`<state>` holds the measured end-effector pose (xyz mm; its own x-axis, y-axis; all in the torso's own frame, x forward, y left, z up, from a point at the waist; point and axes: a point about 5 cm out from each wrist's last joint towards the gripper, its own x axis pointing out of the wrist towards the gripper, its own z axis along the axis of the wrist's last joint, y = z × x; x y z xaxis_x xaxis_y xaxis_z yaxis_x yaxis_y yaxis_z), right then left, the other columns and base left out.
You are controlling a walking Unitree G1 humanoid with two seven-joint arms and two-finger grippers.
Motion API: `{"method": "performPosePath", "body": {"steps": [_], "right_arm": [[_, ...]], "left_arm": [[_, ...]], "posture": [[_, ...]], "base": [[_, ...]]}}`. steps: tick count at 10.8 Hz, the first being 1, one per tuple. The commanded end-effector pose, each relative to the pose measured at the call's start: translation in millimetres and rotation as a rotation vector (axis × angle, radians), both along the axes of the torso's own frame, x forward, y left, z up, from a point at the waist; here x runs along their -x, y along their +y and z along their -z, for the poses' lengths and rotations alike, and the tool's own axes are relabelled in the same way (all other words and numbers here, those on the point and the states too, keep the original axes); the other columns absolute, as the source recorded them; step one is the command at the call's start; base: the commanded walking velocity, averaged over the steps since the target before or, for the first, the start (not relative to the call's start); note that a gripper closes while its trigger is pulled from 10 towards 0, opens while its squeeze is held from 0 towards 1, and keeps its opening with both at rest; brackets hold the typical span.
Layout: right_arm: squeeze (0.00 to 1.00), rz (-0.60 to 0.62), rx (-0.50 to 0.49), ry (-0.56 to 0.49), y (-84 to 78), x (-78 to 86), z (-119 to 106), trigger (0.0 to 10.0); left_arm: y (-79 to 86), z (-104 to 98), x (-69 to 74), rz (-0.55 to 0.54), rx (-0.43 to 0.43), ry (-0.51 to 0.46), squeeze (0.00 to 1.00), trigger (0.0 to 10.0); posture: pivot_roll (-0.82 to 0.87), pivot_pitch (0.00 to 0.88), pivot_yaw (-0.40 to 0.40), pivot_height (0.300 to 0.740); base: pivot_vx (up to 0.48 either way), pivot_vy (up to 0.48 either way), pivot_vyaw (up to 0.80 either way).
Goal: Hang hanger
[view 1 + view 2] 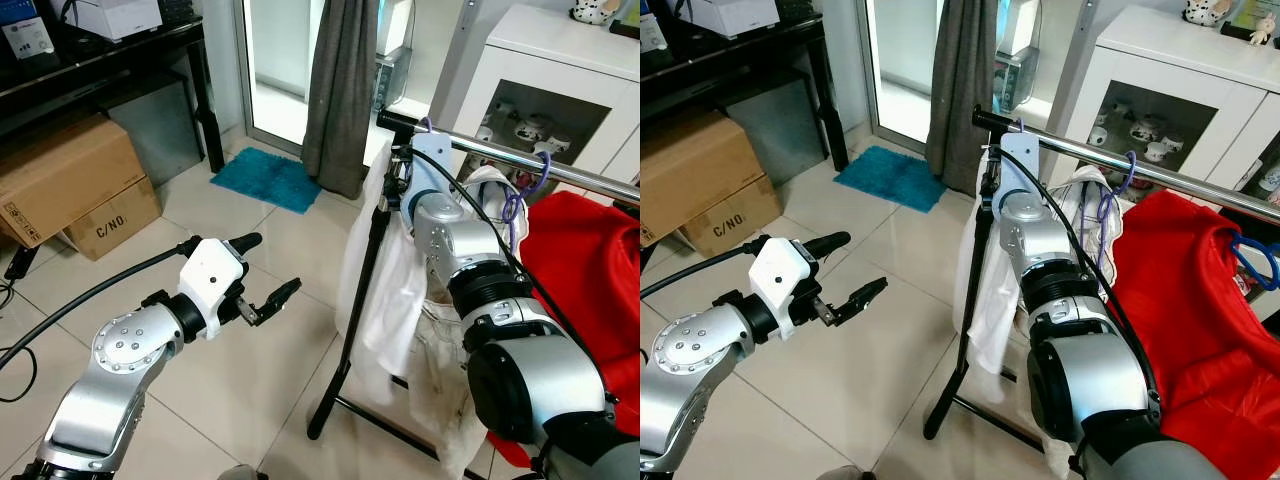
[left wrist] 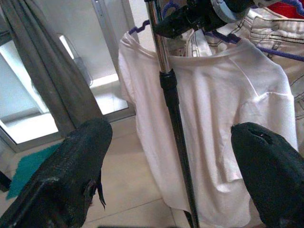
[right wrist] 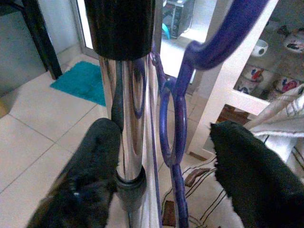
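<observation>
Right arm is up at the rail (image 1: 1160,170), and the hanger (image 3: 178,118) with its shirt (image 2: 209,142) sits hooked near the rail's end. Right gripper (image 3: 164,156) gapes wide around the hook, gripping nothing. It should back off straight, avoiding a snag. Left gripper (image 1: 262,278) hovers wide open, well off the rail.

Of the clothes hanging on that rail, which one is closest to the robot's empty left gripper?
The white T-shirt at the rail's end beside the black upright pole. The red garment hangs farther along, away from the left gripper.
</observation>
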<state>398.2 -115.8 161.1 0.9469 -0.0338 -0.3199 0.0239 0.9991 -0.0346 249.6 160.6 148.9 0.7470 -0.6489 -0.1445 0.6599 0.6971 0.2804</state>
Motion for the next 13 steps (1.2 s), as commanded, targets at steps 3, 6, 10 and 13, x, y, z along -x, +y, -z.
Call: {"method": "performPosePath", "body": {"steps": [3, 6, 10, 13], "right_arm": [[0.0, 0.044, -0.039, 0.003, -9.7, -2.0, 2.7, 0.0], [0.0, 0.071, -0.05, -0.004, -10.0, -3.4, 3.9, 0.0], [0.0, 0.074, -0.059, -0.021, -10.7, -5.0, 1.6, 0.0], [0.0, 0.04, 0.002, -0.087, -16.0, -1.7, -3.1, 0.0]], "left_arm": [[-3.2, -0.5, -1.7, 0.012, 0.006, -0.009, 0.0, 10.0], [-3.5, -1.4, -2.5, 0.011, 0.009, -0.014, 0.0, 10.0], [-3.4, -2.5, -4.0, 0.008, 0.011, -0.017, 0.0, 10.0], [-11.3, -2.1, -2.5, 0.01, 0.056, 0.025, 0.0, 10.0]], "posture": [[-0.02, 0.012, -0.056, 0.74], [-0.02, 0.0, -0.062, 0.74], [-0.02, 0.008, -0.059, 0.74], [-0.02, 0.015, -0.057, 0.74]], "base": [[0.0, 0.0, 0.0], [0.0, 0.0, 0.0], [0.0, 0.0, 0.0], [0.0, 0.0, 0.0]]}}
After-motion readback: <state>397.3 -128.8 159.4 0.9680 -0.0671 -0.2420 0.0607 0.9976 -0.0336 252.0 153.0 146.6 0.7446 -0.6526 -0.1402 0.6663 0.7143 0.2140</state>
